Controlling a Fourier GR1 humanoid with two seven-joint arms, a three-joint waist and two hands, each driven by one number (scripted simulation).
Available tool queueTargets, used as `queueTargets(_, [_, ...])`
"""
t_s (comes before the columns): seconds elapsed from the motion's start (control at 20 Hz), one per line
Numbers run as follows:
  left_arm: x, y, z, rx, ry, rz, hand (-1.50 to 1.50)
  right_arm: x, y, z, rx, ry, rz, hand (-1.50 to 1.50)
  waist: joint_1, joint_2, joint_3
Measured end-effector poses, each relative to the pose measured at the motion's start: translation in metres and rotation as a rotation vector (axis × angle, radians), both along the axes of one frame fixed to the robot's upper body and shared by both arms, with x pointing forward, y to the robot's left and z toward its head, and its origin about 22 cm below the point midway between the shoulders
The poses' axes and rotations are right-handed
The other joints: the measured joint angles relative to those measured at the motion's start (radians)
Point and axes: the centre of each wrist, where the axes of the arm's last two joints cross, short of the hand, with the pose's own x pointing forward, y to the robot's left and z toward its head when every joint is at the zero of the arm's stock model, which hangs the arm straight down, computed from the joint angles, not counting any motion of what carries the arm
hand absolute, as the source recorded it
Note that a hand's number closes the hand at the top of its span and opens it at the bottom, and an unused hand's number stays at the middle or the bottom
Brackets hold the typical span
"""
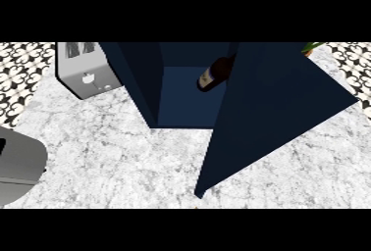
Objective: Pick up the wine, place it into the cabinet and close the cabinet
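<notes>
A dark wine bottle with a pale label lies inside the dark blue cabinet, near its right side at the top of the head view. The cabinet's door swings open toward me and to the right, its lower corner reaching almost to the view's bottom edge. The door hides part of the bottle's right side. Neither hand shows anywhere in the view.
A silver toaster sits on the marble counter left of the cabinet. A grey rounded appliance fills the left edge. Green leaves peek out behind the door at the top right. Patterned tiles line the back.
</notes>
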Motion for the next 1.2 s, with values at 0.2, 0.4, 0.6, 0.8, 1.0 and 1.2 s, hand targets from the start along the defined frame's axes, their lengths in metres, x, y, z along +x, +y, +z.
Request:
queueTargets(0.2, [0.005,0.002,0.003,-0.016,0.001,-0.015,-1.5,0.001,0.005,0.004,-0.023,-0.04,-0.01,1.5,0.004,0.002,0.0])
queueTargets(0.4, [0.006,-0.003,0.005,-0.036,0.0,-0.034,-1.5,0.007,0.012,0.009,-0.024,-0.061,0.012,1.5,0.017,0.005,0.0])
queueTargets(0.6, [0.011,-0.007,0.008,-0.044,-0.004,-0.045,-1.5,0.02,0.023,0.017,0.003,-0.057,0.035,1.5,0.024,0.009,0.0])
queueTargets(0.8, [0.018,-0.012,0.007,-0.056,-0.006,-0.045,-1.5,0.045,0.059,0.031,0.036,-0.064,0.057,1.5,0.027,0.011,0.001])
queueTargets(1.0, [0.018,-0.012,-0.001,-0.062,0.006,-0.042,-1.5,0.076,0.09,0.056,0.045,-0.077,0.039,1.5,0.035,0.011,0.001])
queueTargets(1.2, [0.02,-0.014,0.001,-0.065,0.0,-0.033,-1.5,0.106,0.114,0.072,0.032,-0.101,0.01,1.5,0.028,0.011,0.002])
